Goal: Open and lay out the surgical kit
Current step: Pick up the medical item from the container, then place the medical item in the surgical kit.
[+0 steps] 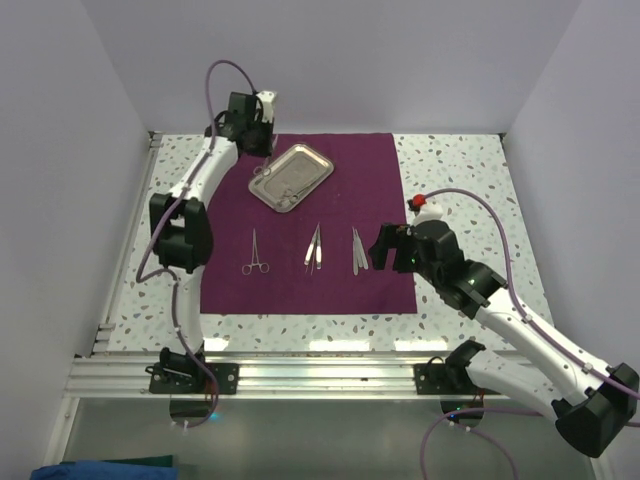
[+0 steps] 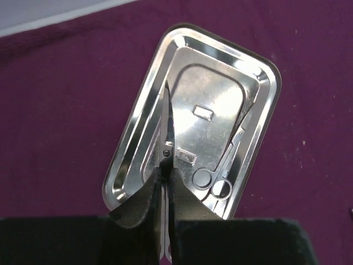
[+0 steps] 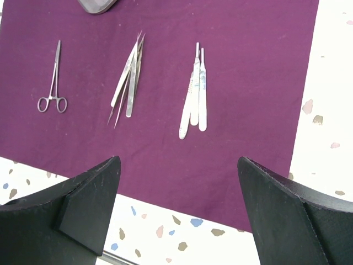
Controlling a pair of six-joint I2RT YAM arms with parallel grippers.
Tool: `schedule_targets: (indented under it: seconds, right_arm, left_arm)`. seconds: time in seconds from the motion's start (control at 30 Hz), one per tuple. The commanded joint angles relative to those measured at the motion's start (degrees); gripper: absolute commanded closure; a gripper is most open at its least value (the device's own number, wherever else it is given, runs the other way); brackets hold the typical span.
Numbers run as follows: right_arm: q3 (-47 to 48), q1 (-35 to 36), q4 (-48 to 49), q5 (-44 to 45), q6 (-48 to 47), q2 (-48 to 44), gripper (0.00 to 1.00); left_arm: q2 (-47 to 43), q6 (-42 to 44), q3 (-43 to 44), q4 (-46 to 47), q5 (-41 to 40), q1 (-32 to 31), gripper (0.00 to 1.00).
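Speckled table (image 1: 450, 170), cloth (image 1: 370, 190) spread flat; tray (image 2: 132, 143) at its far left; left gripper (image 2: 165, 176) over tray, clenched on scissors (image 2: 167, 118); right gripper (image 3: 177, 165) released, near forceps (image 3: 53, 83), tweezers (image 3: 129, 77), scalpel handles (image 3: 196, 94) in a row.

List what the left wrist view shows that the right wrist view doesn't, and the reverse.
Left wrist only: the left hand shut on pointed scissors, and small scissors lying in the steel tray. Right wrist only: open right hand, forceps, tweezers, scalpel handles in a row, speckled table. Both: purple cloth, and the tray, just its edge in the right wrist view.
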Motion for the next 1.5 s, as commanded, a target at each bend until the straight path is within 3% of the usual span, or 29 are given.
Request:
schedule_targets:
  seconds: [0.0,0.17,0.37,0.47,0.6,0.67,0.7,0.73,0.77,0.83,1.0,1.2,1.47]
  right_arm:
    - [-0.23,-0.23,0.43,0.28,-0.71,-0.35,0.09]
    - [-0.94,-0.14,1.13,-0.6,-0.98,-0.27,0.09]
    - [-1.73,-0.14,2.01,-3.94,-1.15,1.75,0.09]
    - [-1.91,-0.14,2.63,-5.52,-0.8,2.46,0.1]
    - [-1.38,-0.14,1.93,-5.53,-0.97,2.11,0.1]
    - [-1.03,-0.14,1.14,-4.83,-0.98,1.32,0.1]
    - [-0.85,-0.14,0.96,-4.74,-1.15,1.14,0.1]
    - [-0.76,-0.14,0.7,-4.56,-1.24,0.79,0.1]
    - [-0.59,-0.14,0.69,-4.39,-1.24,0.62,0.1]
    - [-0.32,-0.14,0.52,-3.77,-1.5,0.62,0.09]
    - [-0.15,-0.23,0.52,-3.07,-1.68,1.14,0.09]
    - [0.03,-0.14,0.43,-1.75,-1.86,1.23,0.09]
    - [0.29,-0.14,-0.36,0.1,-2.29,1.49,0.09]
  left_arm:
    - [-11.09,-2.66,-9.58,2.08,-8.91,-1.63,1.0]
    - [-25.86,-8.55,-34.89,7.53,-16.93,-2.51,1.0]
    - [-38.35,-14.44,-53.2,12.01,-24.94,-6.46,1.0]
    - [-40.55,-16.2,-59.36,17.02,-25.03,-7.26,1.0]
    - [-38.37,-17.43,-60.88,17.12,-25.3,-7.52,1.0]
    - [-37.4,-17.52,-60.1,16.86,-25.38,-7.96,0.97]
    - [-37.22,-17.61,-59.66,16.94,-25.47,-8.05,0.89]
    - [-37.13,-17.52,-59.13,17.03,-25.64,-8.14,0.8]
    - [-37.04,-17.52,-57.82,17.29,-25.82,-8.23,0.57]
    - [-36.34,-16.82,-56.15,17.82,-25.65,-8.23,0.41]
    - [-31.69,-12.17,-47.18,20.8,-20.83,-8.67,0.38]
    - [-17.03,-0.93,-31.82,25.03,-11.24,-8.67,0.39]
    - [4.34,13.58,-5.61,12.91,0.0,-8.32,0.43]
